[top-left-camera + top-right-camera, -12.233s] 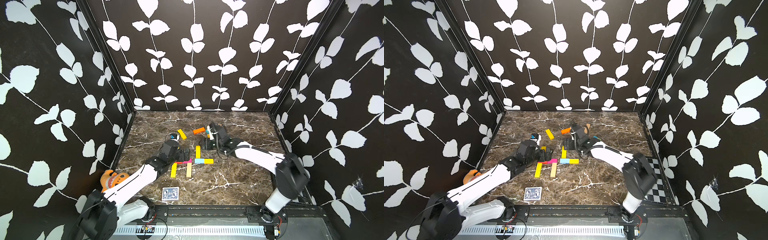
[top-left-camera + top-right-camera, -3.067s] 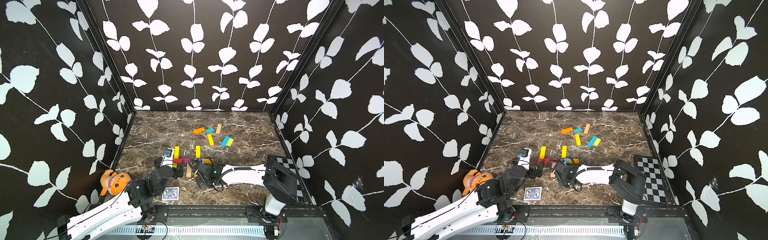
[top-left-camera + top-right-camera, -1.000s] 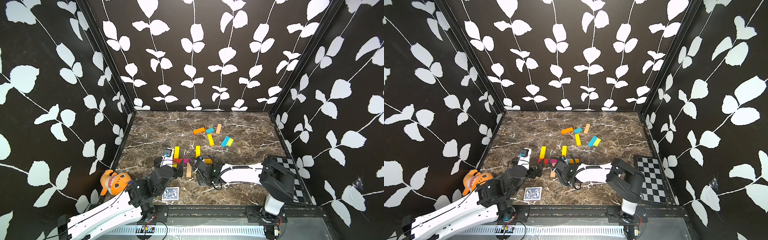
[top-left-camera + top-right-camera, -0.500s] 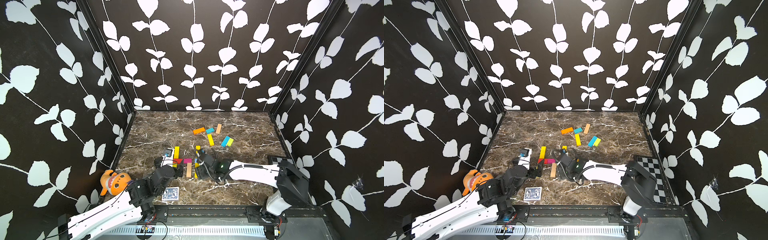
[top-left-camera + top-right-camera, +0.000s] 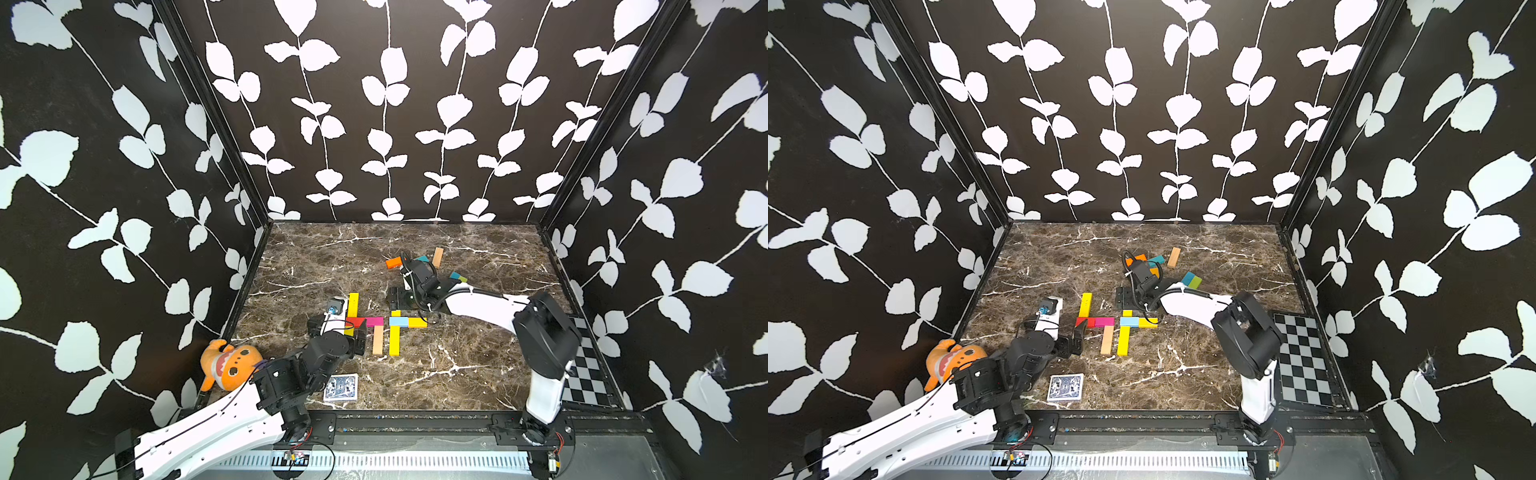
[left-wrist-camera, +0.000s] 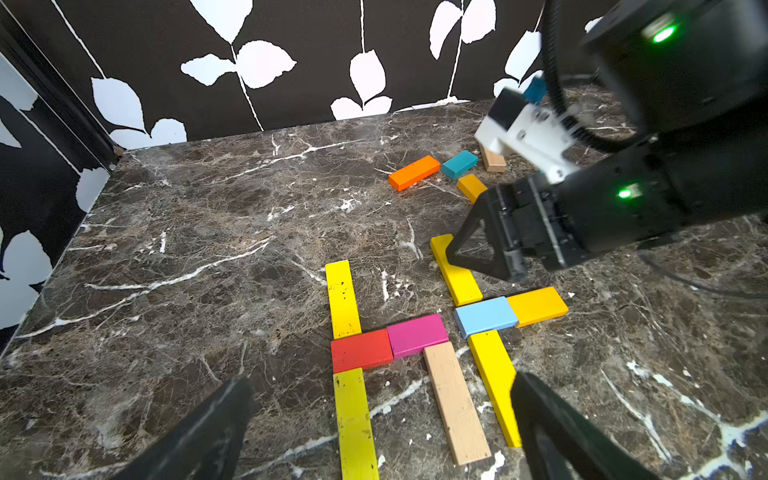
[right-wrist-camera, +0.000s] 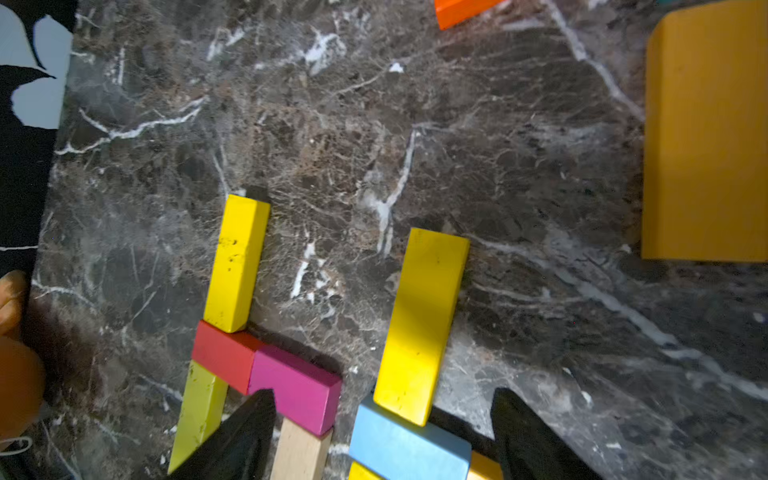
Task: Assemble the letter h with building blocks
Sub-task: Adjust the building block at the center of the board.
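In a top view, the letter h (image 5: pixel 398 321) is lying mid-tabletop (image 5: pixel 457 374), lacking its short leg; spare blocks (image 5: pixel 437 257) are lying at its 12 o'clock. Left wrist: left fingers (image 6: pixel 199 432) are standing apart, empty. Right wrist: right fingers (image 7: pixel 528 432) are hanging apart over its yellow stem bar (image 7: pixel 419 324); next I am wanting one spare for the leg.

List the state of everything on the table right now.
red-pink h, complete, five bars flat.
blue-orange h, four bars, leg missing.
spare blocks, loose at the back.
left end effector, open, empty.
right end effector, open, empty, over blue-orange h's upper stem.
playing card, face down.
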`<action>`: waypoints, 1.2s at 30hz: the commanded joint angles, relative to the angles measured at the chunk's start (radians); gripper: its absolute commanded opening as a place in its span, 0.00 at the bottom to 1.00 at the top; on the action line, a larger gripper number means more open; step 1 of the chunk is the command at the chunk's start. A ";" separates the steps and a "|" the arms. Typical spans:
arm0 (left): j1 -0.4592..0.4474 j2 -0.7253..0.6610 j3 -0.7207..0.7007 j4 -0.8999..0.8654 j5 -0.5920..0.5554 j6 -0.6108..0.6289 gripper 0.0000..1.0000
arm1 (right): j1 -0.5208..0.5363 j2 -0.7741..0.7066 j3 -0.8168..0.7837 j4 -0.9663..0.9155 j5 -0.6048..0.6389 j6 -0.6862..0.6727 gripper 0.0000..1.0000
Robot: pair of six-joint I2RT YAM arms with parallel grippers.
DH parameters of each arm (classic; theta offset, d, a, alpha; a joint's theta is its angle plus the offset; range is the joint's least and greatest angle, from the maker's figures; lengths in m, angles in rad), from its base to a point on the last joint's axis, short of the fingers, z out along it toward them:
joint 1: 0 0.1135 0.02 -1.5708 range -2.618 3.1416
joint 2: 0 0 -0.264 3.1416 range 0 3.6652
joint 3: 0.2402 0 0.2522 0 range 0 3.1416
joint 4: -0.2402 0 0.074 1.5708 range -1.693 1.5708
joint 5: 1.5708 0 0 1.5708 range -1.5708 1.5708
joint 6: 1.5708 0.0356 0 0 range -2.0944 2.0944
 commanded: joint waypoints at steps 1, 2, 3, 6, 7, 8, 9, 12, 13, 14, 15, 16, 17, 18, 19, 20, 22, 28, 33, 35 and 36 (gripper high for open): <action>-0.003 0.010 0.033 -0.015 -0.004 -0.016 0.99 | -0.004 0.022 0.045 0.012 -0.033 0.021 0.81; -0.003 0.015 0.034 -0.014 -0.004 -0.017 0.99 | -0.009 0.031 0.044 0.016 -0.037 0.027 0.81; -0.002 0.020 0.034 -0.012 -0.002 -0.019 0.99 | -0.014 0.040 0.043 0.018 -0.041 0.032 0.81; -0.003 0.035 0.041 -0.008 0.002 -0.018 0.99 | -0.020 0.065 0.047 0.039 -0.061 0.037 0.80; -0.002 0.042 0.044 -0.007 0.002 -0.020 0.99 | -0.019 0.075 0.055 0.037 -0.070 0.038 0.80; -0.002 0.048 0.046 -0.006 0.002 -0.018 0.99 | -0.019 0.081 0.059 0.038 -0.077 0.037 0.79; -0.002 0.054 0.050 -0.007 0.002 -0.018 0.99 | -0.019 0.087 0.061 0.040 -0.078 0.041 0.79; -0.003 0.063 0.055 -0.006 0.004 -0.018 0.99 | -0.019 0.100 0.062 0.041 -0.075 0.046 0.78; -0.002 0.066 0.058 -0.005 0.003 -0.017 0.99 | -0.019 0.106 0.064 0.040 -0.077 0.048 0.77; -0.002 0.067 0.058 -0.005 0.002 -0.015 0.99 | -0.019 0.111 0.067 0.033 -0.076 0.049 0.77; -0.003 0.066 0.058 -0.005 0.001 -0.015 0.99 | -0.019 0.113 0.068 0.031 -0.076 0.051 0.77; -0.002 0.066 0.058 -0.004 -0.001 -0.016 0.99 | -0.019 0.114 0.067 0.034 -0.078 0.051 0.76; -0.003 0.065 0.056 -0.005 -0.001 -0.016 0.99 | -0.019 0.113 0.068 0.035 -0.077 0.053 0.76; -0.002 0.066 0.055 -0.003 -0.002 -0.015 0.99 | -0.018 0.113 0.067 0.038 -0.078 0.053 0.76; -0.002 0.066 0.052 -0.003 -0.004 -0.017 0.99 | -0.016 0.114 0.067 0.042 -0.082 0.055 0.76; -0.002 0.066 0.052 -0.003 -0.005 -0.017 0.99 | -0.015 0.116 0.068 0.044 -0.083 0.055 0.76; -0.002 0.066 0.051 -0.003 -0.004 -0.018 0.99 | -0.009 0.120 0.075 0.045 -0.089 0.054 0.75; -0.001 0.064 0.049 -0.006 -0.006 -0.018 0.99 | -0.002 0.138 0.092 0.036 -0.085 0.051 0.75; -0.003 0.058 0.046 -0.010 -0.012 -0.015 0.99 | -0.001 0.148 0.101 0.030 -0.078 0.052 0.75; -0.002 0.057 0.046 -0.012 -0.013 -0.015 0.99 | -0.001 0.149 0.102 0.026 -0.077 0.055 0.74; -0.002 0.056 0.046 -0.012 -0.013 -0.016 0.99 | -0.001 0.150 0.101 0.026 -0.076 0.059 0.74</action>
